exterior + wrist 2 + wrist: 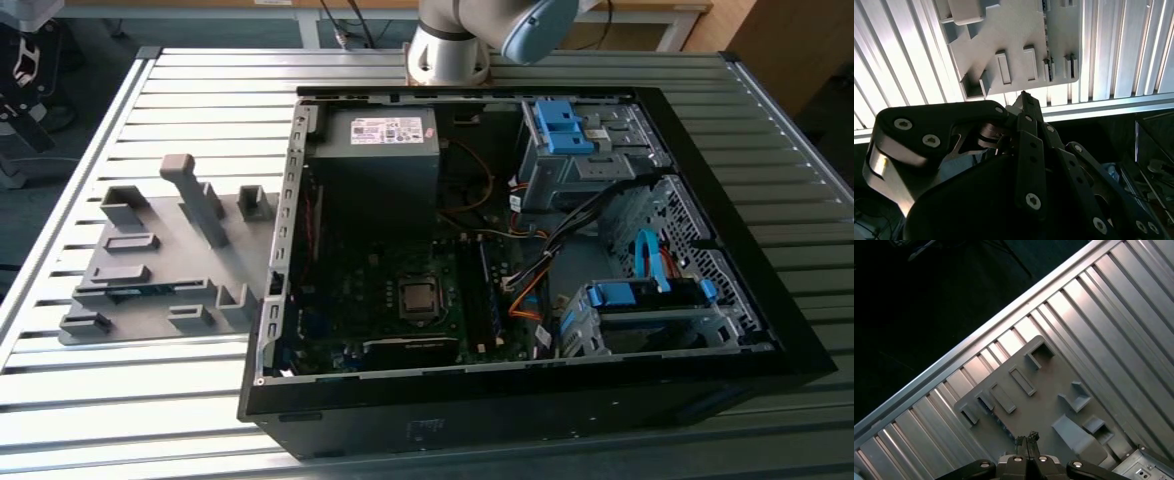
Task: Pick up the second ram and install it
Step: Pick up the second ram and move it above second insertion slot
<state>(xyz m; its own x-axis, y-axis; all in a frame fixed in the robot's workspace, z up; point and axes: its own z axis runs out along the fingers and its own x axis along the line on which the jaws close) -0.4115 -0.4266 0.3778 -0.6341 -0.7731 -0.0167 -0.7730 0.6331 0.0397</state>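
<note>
Light is glinting off the ribbed metal table [134,400] beneath me; dark floor [914,300] is lying beyond its edge.

A ribbed, silver aluminium table [160,400] carries a flat grey plastic holder plate [167,225] with upright blocks and slots, lying just beside a black metal computer case [534,410] on the exterior view's left. The case lies open. Inside it sit a grey boxy power supply [380,135], a dark green motherboard [360,290] with a square silver processor socket [419,296], two blue plastic drive brackets [561,125] and a blue flat cable [650,255].
</note>
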